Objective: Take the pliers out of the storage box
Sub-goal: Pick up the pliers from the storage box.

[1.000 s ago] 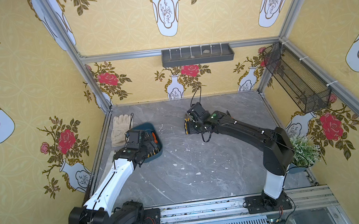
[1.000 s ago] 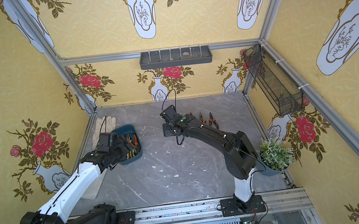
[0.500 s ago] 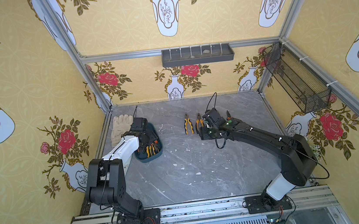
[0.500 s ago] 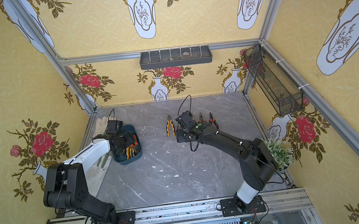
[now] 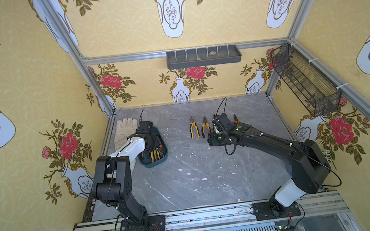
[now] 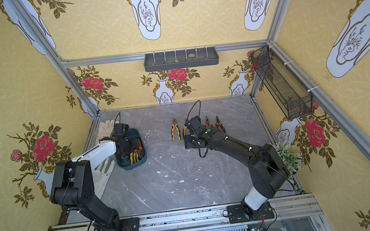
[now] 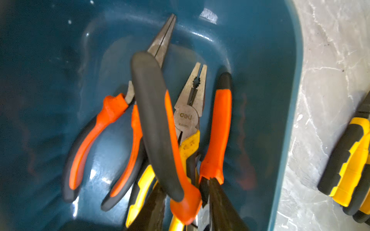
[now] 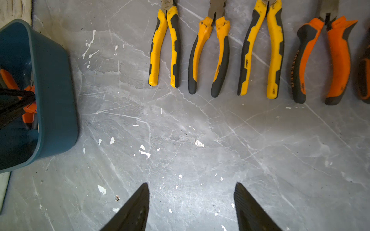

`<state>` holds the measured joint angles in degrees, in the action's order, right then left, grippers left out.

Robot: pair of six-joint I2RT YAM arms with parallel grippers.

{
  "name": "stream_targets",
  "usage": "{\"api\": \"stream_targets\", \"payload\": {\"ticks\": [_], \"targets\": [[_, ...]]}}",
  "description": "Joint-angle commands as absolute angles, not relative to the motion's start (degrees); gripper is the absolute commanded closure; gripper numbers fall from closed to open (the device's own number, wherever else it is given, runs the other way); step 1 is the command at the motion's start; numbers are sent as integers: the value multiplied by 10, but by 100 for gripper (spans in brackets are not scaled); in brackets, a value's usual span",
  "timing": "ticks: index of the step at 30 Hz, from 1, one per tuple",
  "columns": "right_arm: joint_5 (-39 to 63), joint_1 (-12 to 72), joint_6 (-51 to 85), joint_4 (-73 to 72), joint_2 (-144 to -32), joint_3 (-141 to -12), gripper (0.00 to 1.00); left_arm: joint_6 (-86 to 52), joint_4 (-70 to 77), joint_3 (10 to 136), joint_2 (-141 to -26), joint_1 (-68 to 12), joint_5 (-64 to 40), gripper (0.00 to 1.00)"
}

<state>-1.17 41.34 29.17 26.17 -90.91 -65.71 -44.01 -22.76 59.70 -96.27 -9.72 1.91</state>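
By the left arm, the teal storage box (image 5: 155, 163) is not yet empty: three pairs show inside. The left gripper (image 7: 185, 192) is down in it, its fingers either side of the joint of the orange-and-black pliers (image 7: 158, 120). These lie on top of a long-nose pair (image 7: 163, 38) and a yellow-handled combination pair (image 7: 192, 96). Whether the fingers are clamped I cannot tell. The right gripper (image 8: 192, 208) hovers over bare tabletop (image 8: 180, 130), spread wide and empty. Beyond it a row of pliers (image 8: 210, 54) lies out, four whole pairs and the edge of a fifth. By my judgement roughly half the task is done.
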Motion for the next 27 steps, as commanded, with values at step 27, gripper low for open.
{"api": "stream_targets", "payload": {"ticks": [27], "targets": [[-13,457,310,263,-933,-703,33,-399,-261,583,-871,-83,41,100]]}}
